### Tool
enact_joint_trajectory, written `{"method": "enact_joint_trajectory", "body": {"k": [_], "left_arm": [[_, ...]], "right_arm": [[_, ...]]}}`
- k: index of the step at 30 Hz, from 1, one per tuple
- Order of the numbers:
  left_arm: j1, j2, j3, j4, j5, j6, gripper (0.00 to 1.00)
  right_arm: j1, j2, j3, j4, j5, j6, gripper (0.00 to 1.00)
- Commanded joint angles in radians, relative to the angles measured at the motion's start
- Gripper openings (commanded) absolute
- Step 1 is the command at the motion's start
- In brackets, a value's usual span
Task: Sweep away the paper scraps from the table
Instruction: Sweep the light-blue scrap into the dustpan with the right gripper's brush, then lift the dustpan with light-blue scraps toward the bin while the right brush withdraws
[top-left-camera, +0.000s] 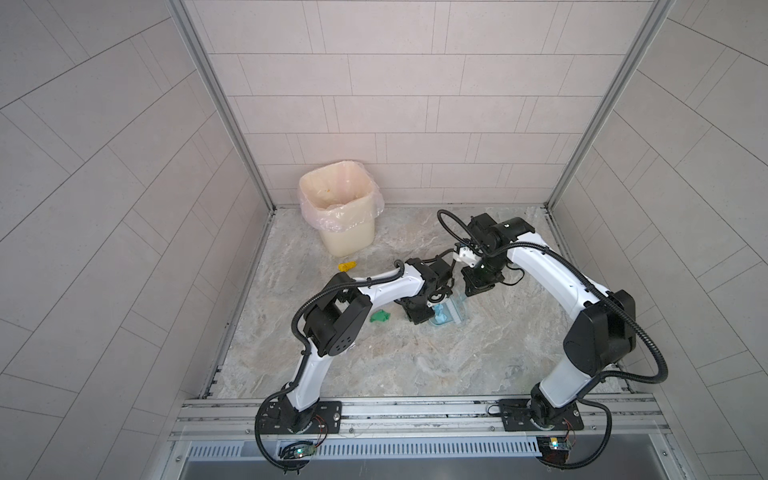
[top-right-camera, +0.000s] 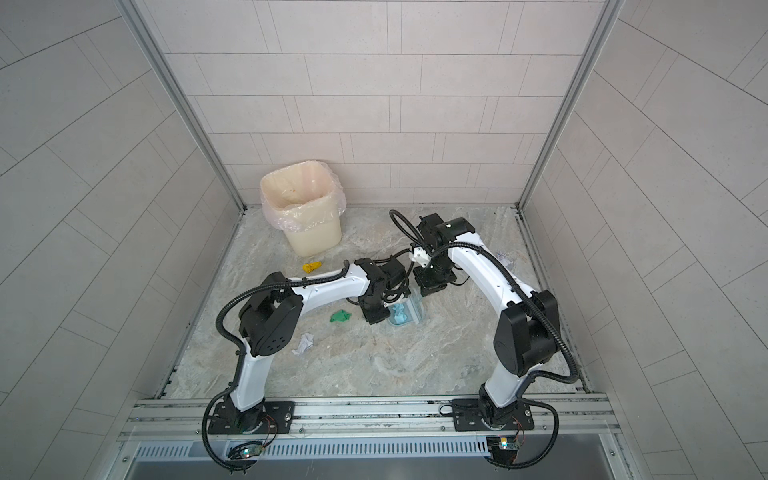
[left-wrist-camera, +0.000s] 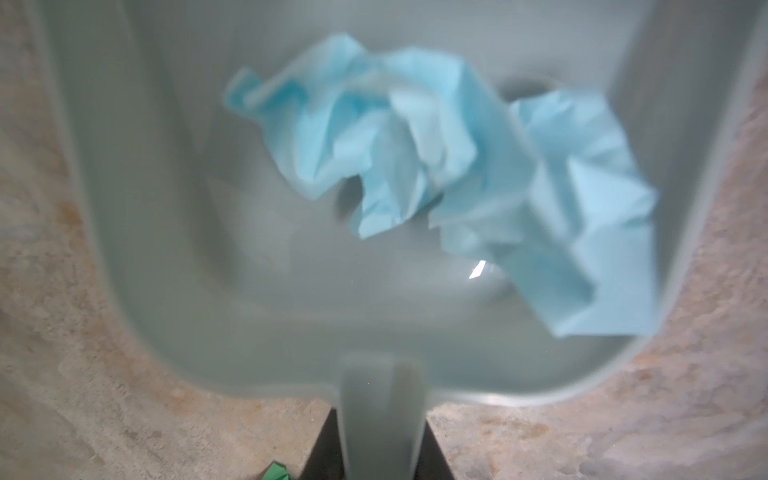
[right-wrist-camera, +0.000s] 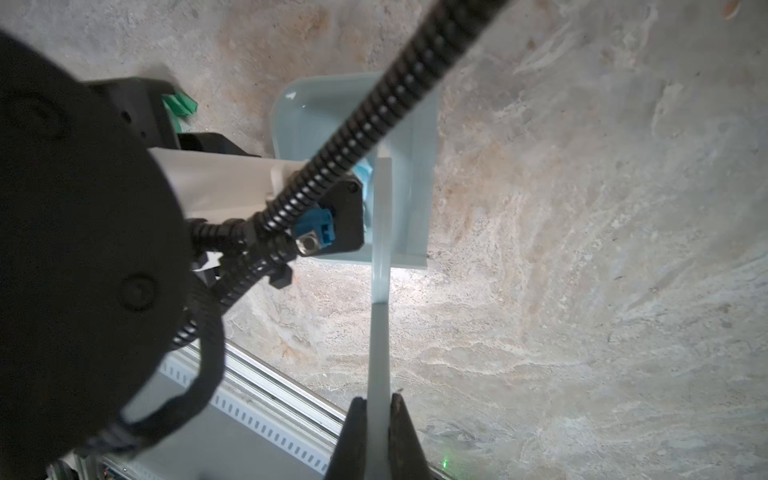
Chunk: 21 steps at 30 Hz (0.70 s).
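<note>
Light blue paper scraps (left-wrist-camera: 415, 166) sit in the dustpan (left-wrist-camera: 166, 270). My left gripper (left-wrist-camera: 380, 455) clamps its handle; my right gripper (right-wrist-camera: 378, 432) clamps the brush (right-wrist-camera: 380, 332) beside it.

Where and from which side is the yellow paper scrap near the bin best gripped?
Probably pinch the yellow paper scrap across its short width, mid-length, coming from straight above: it lies flat and elongated on the table, apart from the bin, with open space around it.
</note>
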Motion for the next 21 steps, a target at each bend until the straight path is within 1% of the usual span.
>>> {"method": "enact_joint_trajectory", "body": {"k": [1, 4, 9, 16, 21], "left_arm": [[-0.002, 0.005, -0.001, 0.0, 0.005, 0.003, 0.0], [-0.002, 0.001, -0.006, 0.006, -0.001, 0.003, 0.0], [-0.001, -0.026, -0.031, 0.03, -0.004, -0.01, 0.0], [0.029, -0.126, -0.108, 0.079, 0.015, -0.066, 0.0], [0.053, -0.222, -0.124, 0.035, -0.007, -0.1, 0.0]], "right_arm": [[-0.05, -0.034, -0.011, 0.006, 0.027, 0.022, 0.0], [-0.076, -0.042, -0.011, 0.007, 0.062, 0.027, 0.0], [-0.104, -0.064, -0.023, 0.02, 0.085, 0.038, 0.0], [-0.152, -0.115, -0.074, 0.046, 0.064, 0.046, 0.0], [-0.172, -0.146, -0.116, 0.069, 0.036, 0.047, 0.0]]}}
